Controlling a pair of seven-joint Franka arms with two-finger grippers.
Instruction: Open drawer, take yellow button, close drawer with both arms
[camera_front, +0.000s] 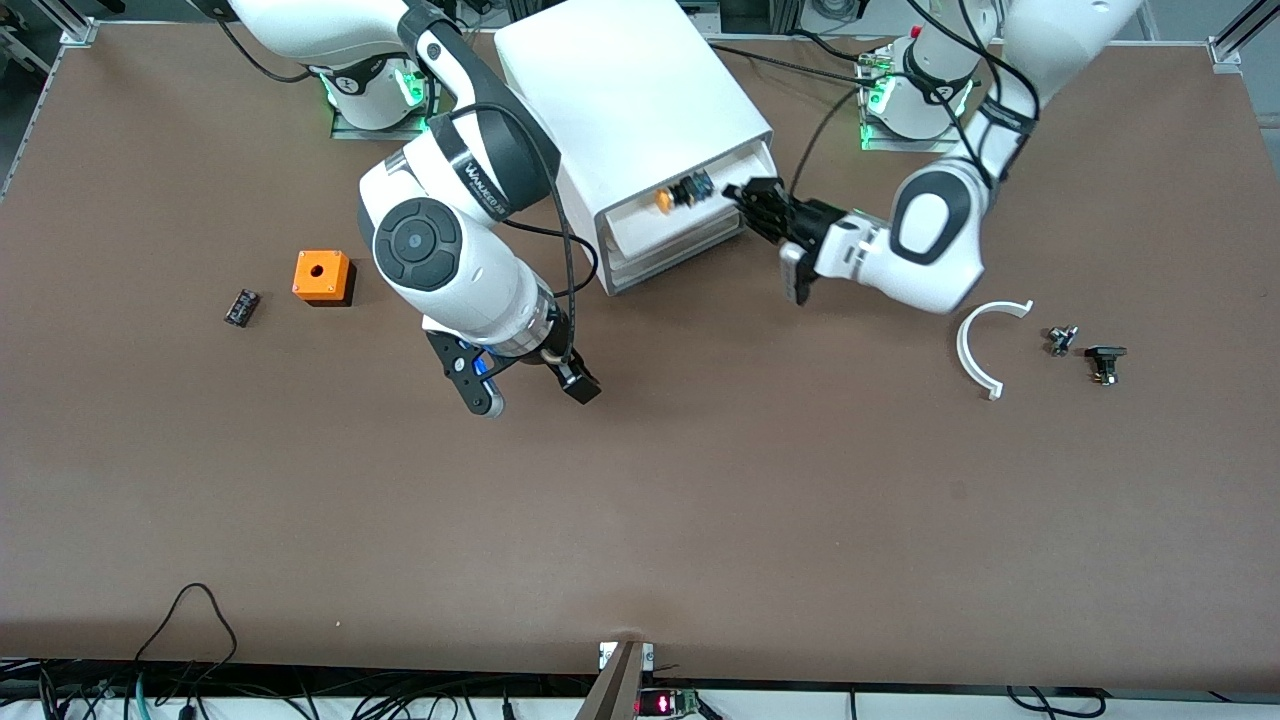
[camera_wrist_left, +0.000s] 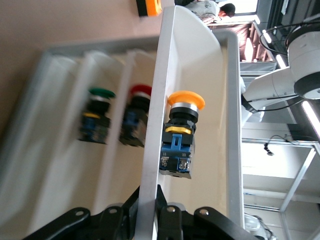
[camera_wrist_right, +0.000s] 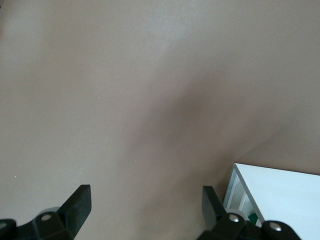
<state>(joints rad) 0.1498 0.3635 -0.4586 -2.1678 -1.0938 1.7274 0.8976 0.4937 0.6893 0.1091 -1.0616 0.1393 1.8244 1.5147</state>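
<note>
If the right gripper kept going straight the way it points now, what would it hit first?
Most likely the bare table. The open right gripper points down at the brown surface, with nothing between its fingers; the cabinet sits off to one side.

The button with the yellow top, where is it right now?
The button lies inside the pulled-out drawer of the white cabinet, in the compartment at the drawer's end where the left gripper is clamped on the drawer's front.

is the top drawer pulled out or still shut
Pulled out part way. The drawer juts from the cabinet, showing the orange button inside, and the left gripper has its jaws shut on the drawer's front edge.
</note>
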